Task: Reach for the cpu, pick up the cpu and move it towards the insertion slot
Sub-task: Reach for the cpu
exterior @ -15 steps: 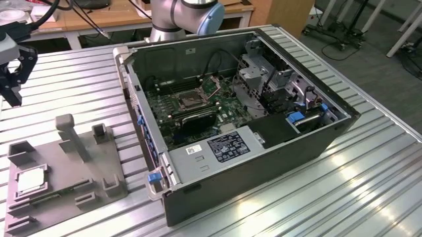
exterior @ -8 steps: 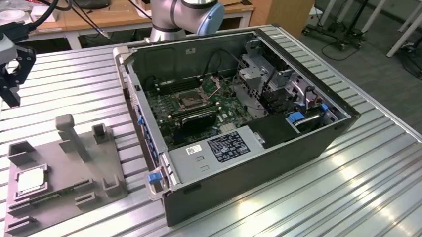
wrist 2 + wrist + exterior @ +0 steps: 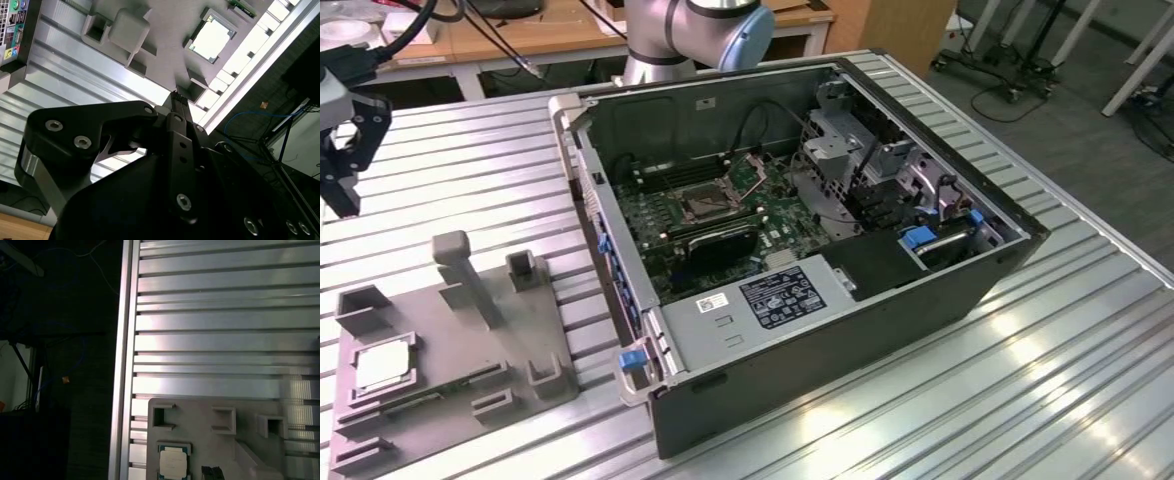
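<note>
Pincer (image 3: 342, 185) up over the slatted aluminium tabletop (image 3: 480, 160) at the exterior view's left, pointed downward, touching nothing. Spread or pressed together: cannot tell. In the second wrist view, pincer (image 3: 178, 100) aimed at the grey fixture (image 3: 165, 30), beside one of its pockets; judged an early stage of the reach, with the pick-up not yet made.

Cpu (image 3: 380, 368) well apart from the pincer, toward the near end of the fixture (image 3: 454, 340). Seated flat and face up in a shallow square pocket (image 3: 173, 446), pale metal lid uppermost, in both wrist views (image 3: 212, 40) (image 3: 173, 462). Probably kept that way so as to stay square and be open to a grasp from above. Beside it, in a narrow groove of the same fixture, what looks like a green board (image 3: 440, 392). Other pockets and posts of the fixture unfilled.

Computer case (image 3: 761, 350) lying on its side just beside the fixture, side panel off, most likely so that everything inside faces up. Inside: motherboard (image 3: 654, 225), cables, drive bays, and the insertion slot (image 3: 698, 205) with a dark centre inside a silvery frame. No chip to be made out in it. Slot far from both cpu and pincer, with the case wall between.
</note>
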Robot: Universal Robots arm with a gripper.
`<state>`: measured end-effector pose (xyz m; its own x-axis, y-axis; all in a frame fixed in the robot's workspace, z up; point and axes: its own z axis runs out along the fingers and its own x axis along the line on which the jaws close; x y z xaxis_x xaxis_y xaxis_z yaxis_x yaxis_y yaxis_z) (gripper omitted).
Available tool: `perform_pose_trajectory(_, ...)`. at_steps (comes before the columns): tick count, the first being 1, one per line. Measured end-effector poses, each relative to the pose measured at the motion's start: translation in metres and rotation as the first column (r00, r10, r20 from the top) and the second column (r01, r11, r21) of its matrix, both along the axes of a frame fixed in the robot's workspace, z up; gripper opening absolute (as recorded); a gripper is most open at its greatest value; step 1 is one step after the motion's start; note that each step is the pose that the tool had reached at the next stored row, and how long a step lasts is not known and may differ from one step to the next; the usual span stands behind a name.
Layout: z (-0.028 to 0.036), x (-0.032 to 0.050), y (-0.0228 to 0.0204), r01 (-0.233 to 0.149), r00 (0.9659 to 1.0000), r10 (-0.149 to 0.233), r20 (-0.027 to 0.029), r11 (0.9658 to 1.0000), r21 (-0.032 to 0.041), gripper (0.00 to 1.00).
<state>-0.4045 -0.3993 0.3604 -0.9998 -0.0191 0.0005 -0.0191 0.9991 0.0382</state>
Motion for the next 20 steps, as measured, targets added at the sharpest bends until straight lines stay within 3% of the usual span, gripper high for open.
perform_pose_trajectory(20,-0.0012,-0.0082,0.0000,0.000,1.0000,0.000,0.0000,1.0000,0.0000,0.11)
